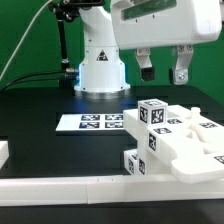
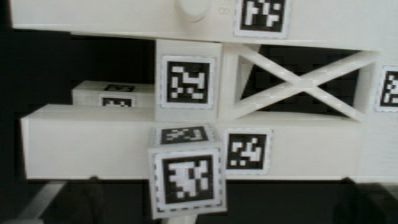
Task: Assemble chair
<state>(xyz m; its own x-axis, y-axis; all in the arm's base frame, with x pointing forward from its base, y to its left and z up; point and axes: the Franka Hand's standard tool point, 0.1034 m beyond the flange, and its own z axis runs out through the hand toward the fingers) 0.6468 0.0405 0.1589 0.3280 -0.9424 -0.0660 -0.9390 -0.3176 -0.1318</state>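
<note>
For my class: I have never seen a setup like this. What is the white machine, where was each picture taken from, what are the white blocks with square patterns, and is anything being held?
The white machine is a robot arm; its gripper hangs open above the table and holds nothing. One picture comes from a camera standing off the arm. The other comes from a camera on the arm's wrist, looking down past the fingertips. The white blocks are the chair parts, a cluster of slabs, bars and a cross-braced piece, each carrying black-and-white square tags. The flat sheet of tags behind them is the marker board, fixed to the table and no part of the chair.
</note>
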